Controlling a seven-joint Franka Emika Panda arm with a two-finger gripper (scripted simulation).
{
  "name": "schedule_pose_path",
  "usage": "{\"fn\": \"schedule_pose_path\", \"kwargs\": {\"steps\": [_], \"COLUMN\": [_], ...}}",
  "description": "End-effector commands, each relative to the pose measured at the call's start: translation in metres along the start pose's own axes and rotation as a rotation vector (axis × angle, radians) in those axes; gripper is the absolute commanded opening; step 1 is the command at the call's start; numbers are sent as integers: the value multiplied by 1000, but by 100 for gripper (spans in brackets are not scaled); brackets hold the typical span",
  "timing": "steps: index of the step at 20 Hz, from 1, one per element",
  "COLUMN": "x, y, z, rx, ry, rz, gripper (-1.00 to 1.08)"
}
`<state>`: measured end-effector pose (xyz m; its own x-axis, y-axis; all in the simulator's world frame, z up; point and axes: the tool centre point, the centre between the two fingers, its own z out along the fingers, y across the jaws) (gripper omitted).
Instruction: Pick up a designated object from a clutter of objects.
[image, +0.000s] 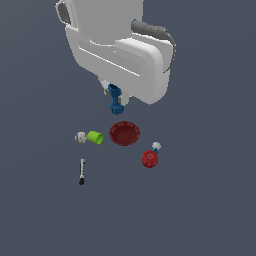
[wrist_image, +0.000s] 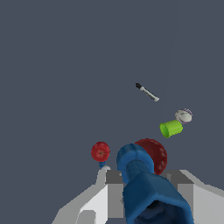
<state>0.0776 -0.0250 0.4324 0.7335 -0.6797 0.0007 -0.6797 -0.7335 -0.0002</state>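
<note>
The designated object, a dark-blue knobby bolt-like piece (image: 115, 101), hangs from my gripper (image: 115, 95), which is shut on it under the big white arm. In the wrist view the blue piece (wrist_image: 146, 192) fills the space between the two grey fingers (wrist_image: 114, 183), its wider end pointing toward the camera. The rest of the clutter lies below it. The dark red ribbed bowl (image: 124, 133) is closest, and it shows partly behind the blue piece in the wrist view (wrist_image: 158, 154).
Lime green cup (image: 95, 137) and whitish ball (image: 80, 137) lie side by side toward the exterior view's left. A thin black-and-white stick (image: 82, 171) lies nearer the front. A red round object (image: 149, 159) and a tiny white-and-light-blue item (image: 156, 146) sit right of the bowl.
</note>
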Motion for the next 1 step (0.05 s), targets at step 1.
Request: {"fn": "schedule_pose_path", "kwargs": {"steps": [1], "x": [0], "y": [0], "z": [-2], "rx": [0], "ry": [0], "rz": [0], "gripper": [-100]}}
